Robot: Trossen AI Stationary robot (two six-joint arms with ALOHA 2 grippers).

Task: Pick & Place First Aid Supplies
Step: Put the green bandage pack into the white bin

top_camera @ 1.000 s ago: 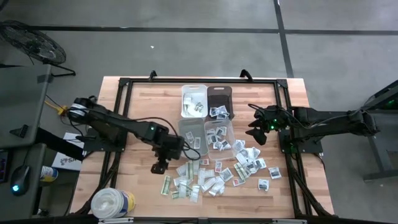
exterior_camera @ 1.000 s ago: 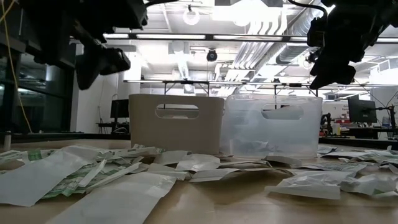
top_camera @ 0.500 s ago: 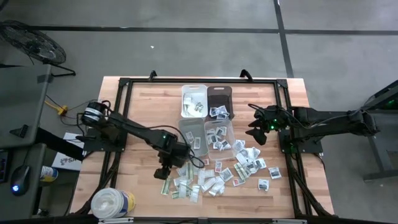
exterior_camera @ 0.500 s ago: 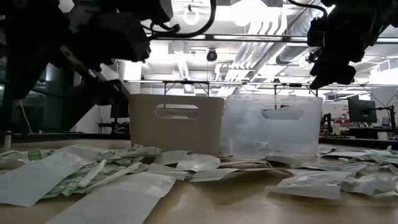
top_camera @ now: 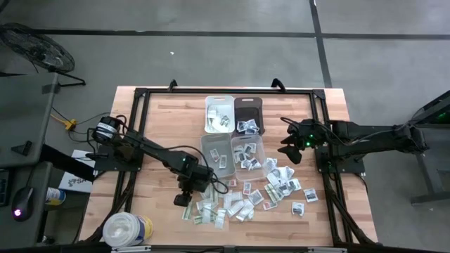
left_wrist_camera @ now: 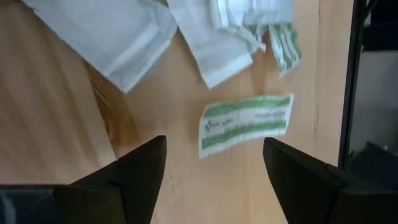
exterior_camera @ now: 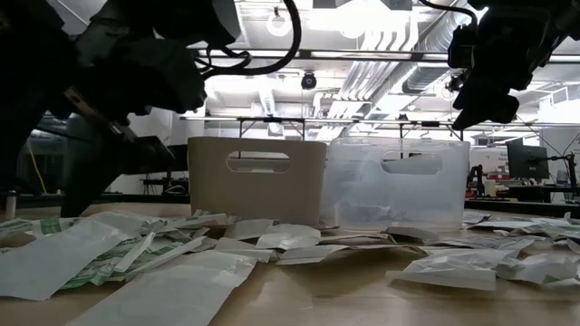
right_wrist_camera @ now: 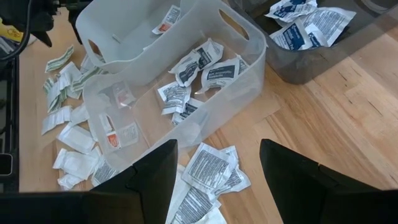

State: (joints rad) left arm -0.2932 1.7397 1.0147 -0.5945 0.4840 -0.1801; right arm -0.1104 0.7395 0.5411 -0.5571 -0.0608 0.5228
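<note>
Dozens of small flat packets (top_camera: 239,200) lie scattered on the wooden table near its near edge, and more lie right of the bins (top_camera: 285,184). My left gripper (top_camera: 183,200) hangs open just above the pile's left end. In the left wrist view its fingers stand either side of a green-striped packet (left_wrist_camera: 245,122) lying flat on the wood, not touching it. My right gripper (top_camera: 290,151) waits open in the air right of the clear bins. Packets (right_wrist_camera: 199,68) lie in a clear bin.
Four small bins stand mid-table: white (top_camera: 219,112), dark (top_camera: 248,114) and two clear ones (top_camera: 216,153) (top_camera: 247,151). A big white tub (top_camera: 128,228) sits at the near left corner. A black frame (top_camera: 140,95) rims the table. Bare wood lies left of the pile.
My left gripper has moved toward the table's near edge and slightly right, and has come down toward the left end of the packet pile, its arm reaching further out. It has stayed open. The right arm and the packets have kept still.
</note>
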